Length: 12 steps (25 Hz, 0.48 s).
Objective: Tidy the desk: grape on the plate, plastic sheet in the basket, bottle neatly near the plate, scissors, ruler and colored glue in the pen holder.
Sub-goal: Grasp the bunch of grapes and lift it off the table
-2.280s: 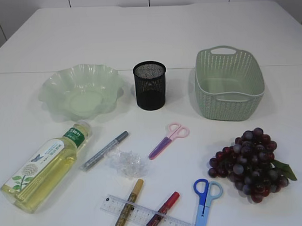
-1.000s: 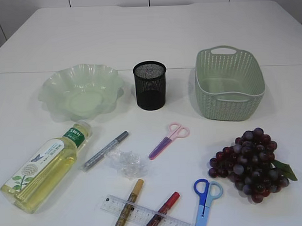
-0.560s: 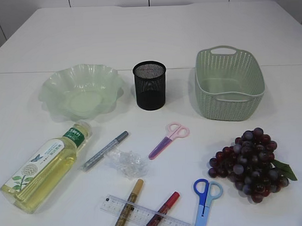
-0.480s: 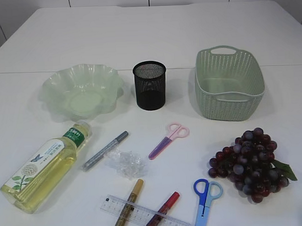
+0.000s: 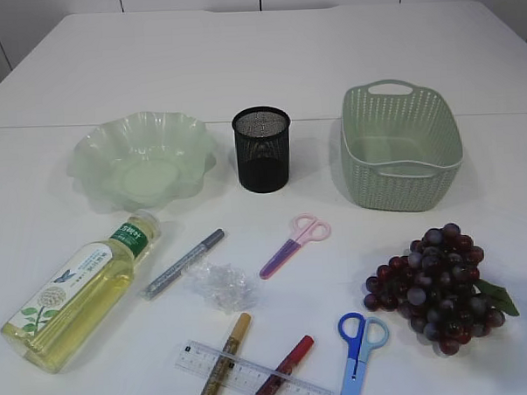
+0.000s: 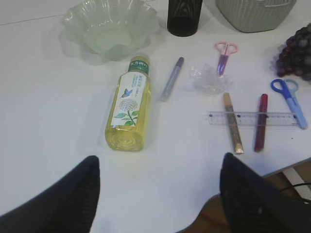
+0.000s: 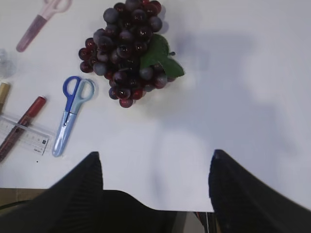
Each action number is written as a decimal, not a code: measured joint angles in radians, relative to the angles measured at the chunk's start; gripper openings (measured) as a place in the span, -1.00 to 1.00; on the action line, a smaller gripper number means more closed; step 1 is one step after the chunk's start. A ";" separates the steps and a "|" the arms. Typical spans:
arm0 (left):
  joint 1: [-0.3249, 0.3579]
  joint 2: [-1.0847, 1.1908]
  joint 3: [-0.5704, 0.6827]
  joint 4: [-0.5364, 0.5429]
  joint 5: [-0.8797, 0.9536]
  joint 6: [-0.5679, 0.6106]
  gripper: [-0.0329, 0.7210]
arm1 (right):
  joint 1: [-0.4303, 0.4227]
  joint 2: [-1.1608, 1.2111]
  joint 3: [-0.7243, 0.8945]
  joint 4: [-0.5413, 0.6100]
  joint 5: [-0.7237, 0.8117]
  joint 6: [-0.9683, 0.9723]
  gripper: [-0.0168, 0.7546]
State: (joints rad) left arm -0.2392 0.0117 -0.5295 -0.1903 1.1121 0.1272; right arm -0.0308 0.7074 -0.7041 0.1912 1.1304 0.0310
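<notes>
Nothing sorted yet: plate [image 5: 142,159], pen holder [image 5: 262,149], basket [image 5: 400,145] empty. Grapes [image 5: 438,286], bottle [image 5: 80,293], scissors, ruler, glue lie loose. Both end effectors [image 6: 158,194] [image 7: 155,187] apart, empty.

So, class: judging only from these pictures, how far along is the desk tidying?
Nothing is done yet. The plate, pen holder and basket hold none of the items. Nothing is in hand: both grippers hang open over the table edge. Left to do: grapes, plastic sheet, the bottle lying on its side, both scissors, ruler and the glue pens.
</notes>
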 joint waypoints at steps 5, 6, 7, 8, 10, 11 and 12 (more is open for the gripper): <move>0.000 0.000 0.000 -0.038 -0.002 -0.002 0.57 | 0.000 0.144 -0.015 0.003 -0.010 0.002 0.42; 0.000 0.000 0.000 -0.044 -0.005 -0.002 0.57 | 0.000 0.176 -0.027 0.004 -0.012 0.004 0.42; 0.000 0.000 0.000 -0.048 -0.009 -0.002 0.57 | 0.000 0.204 -0.044 0.009 -0.014 0.004 0.42; 0.000 0.000 0.000 -0.053 -0.009 -0.003 0.57 | 0.000 0.236 -0.064 0.014 -0.014 0.004 0.42; 0.000 0.000 0.000 -0.053 -0.014 -0.003 0.57 | 0.000 0.295 -0.105 0.034 -0.016 0.004 0.43; 0.000 0.000 0.000 -0.055 -0.015 -0.003 0.57 | 0.000 0.328 -0.128 0.044 -0.018 0.004 0.46; 0.000 0.000 0.000 -0.055 -0.017 -0.003 0.57 | 0.000 0.360 -0.149 0.053 -0.018 0.004 0.49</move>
State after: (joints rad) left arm -0.2392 0.0117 -0.5295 -0.2450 1.0953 0.1237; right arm -0.0308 1.0675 -0.8535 0.2443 1.1120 0.0348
